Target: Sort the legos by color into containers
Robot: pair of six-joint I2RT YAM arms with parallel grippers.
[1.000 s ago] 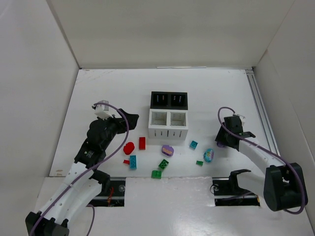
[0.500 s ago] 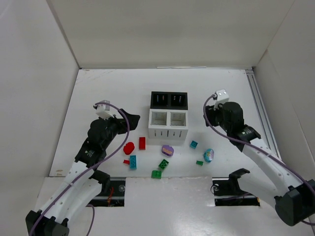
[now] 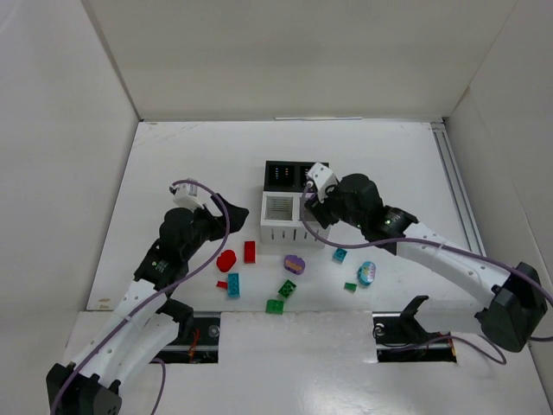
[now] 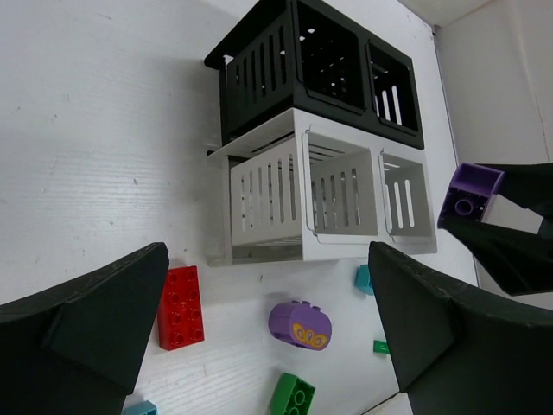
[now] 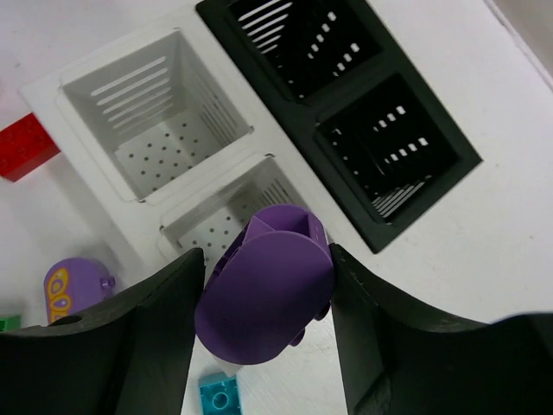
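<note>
**Top external view.** The right gripper (image 3: 308, 206) is hanging over the right white bin (image 3: 316, 228), just in front of the black pair (image 3: 296, 175). Its load is too small to make out here. The left gripper (image 3: 223, 223) is hovering beside the block. Loose legos, among them a red brick (image 3: 250, 252) and a purple oval (image 3: 295, 264), are lying on the table (image 3: 173, 173) before the bins.

**Left wrist view.** The left gripper's matte black fingers (image 4: 104, 320) are standing wide apart with nothing between them. Across the slatted white bins, a glossy purple piece (image 4: 471, 192) is showing its hollow underside.

**Right wrist view.** The right gripper is pinching the smooth, rounded purple piece between its fingers (image 5: 147, 337). The perforated floor of the white bin is lying directly below, so the release probably calls for a straight drop. The right arm is the nearer one.
</note>
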